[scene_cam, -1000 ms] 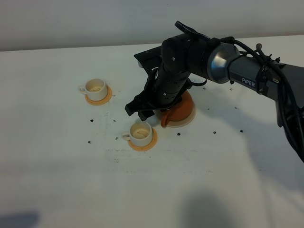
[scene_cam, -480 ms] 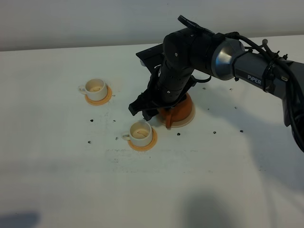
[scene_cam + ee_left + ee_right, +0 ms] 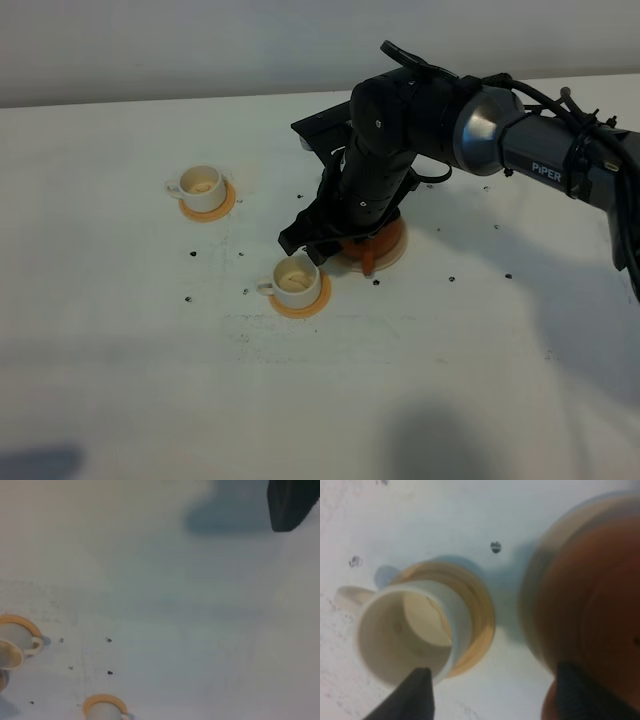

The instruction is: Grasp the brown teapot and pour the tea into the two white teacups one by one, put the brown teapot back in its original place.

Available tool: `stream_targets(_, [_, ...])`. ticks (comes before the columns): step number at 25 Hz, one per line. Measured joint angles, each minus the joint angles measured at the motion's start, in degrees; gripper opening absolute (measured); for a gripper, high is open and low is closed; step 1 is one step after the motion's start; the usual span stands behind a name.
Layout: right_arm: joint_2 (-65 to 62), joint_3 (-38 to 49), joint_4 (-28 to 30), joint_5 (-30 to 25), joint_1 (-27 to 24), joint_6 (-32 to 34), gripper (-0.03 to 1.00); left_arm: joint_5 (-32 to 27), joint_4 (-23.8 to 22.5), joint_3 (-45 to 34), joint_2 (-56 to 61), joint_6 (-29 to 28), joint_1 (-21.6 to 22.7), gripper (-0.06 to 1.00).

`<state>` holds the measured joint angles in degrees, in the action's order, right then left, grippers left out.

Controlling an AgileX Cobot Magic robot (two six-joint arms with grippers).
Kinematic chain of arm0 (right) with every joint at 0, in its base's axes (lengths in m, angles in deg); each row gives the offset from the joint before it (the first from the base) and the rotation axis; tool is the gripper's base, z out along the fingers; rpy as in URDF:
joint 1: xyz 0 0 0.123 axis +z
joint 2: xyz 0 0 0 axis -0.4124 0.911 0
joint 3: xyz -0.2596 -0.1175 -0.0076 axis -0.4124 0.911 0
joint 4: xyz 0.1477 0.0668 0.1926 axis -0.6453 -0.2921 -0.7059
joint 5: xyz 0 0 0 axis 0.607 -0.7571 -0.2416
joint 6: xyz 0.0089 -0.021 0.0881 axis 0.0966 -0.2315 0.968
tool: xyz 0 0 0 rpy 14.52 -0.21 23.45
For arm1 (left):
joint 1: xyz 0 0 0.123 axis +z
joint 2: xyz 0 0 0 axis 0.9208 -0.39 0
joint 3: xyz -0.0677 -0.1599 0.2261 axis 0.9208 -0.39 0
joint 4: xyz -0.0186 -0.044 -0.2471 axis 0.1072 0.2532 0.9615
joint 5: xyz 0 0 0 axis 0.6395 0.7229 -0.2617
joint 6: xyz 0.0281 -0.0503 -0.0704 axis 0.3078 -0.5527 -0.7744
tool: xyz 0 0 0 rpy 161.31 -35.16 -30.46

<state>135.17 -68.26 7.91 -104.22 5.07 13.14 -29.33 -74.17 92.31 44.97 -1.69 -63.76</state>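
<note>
The brown teapot (image 3: 372,250) sits on its cream disc (image 3: 397,254), largely covered by my right arm. In the right wrist view the teapot (image 3: 592,605) fills one side, blurred. My right gripper (image 3: 312,247) hangs open just above the table between the teapot and the near white teacup (image 3: 297,280). One fingertip (image 3: 417,690) is by the rim of that teacup (image 3: 407,635), and the other overlaps the teapot's edge. Nothing is held. The far teacup (image 3: 203,186) stands to the left. A fingertip of the left gripper shows in the left wrist view.
Each cup stands on a small orange coaster (image 3: 318,295). Small dark specks (image 3: 246,292) dot the white table. The left wrist view looks down on bare table with both cups (image 3: 12,642) at its edge and a dark shape (image 3: 292,502) in one corner.
My right arm has shifted a little to the right over the teapot, with its open fingers moving along. Neither cup has moved.
</note>
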Motion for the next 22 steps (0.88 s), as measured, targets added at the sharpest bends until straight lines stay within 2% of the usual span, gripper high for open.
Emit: stream_targets(22, [-0.6, 0.6, 0.4, -2.2, 0.0, -1.7, 0.52, 0.0, 0.0, 0.0, 0.0, 0.0, 0.0, 0.35])
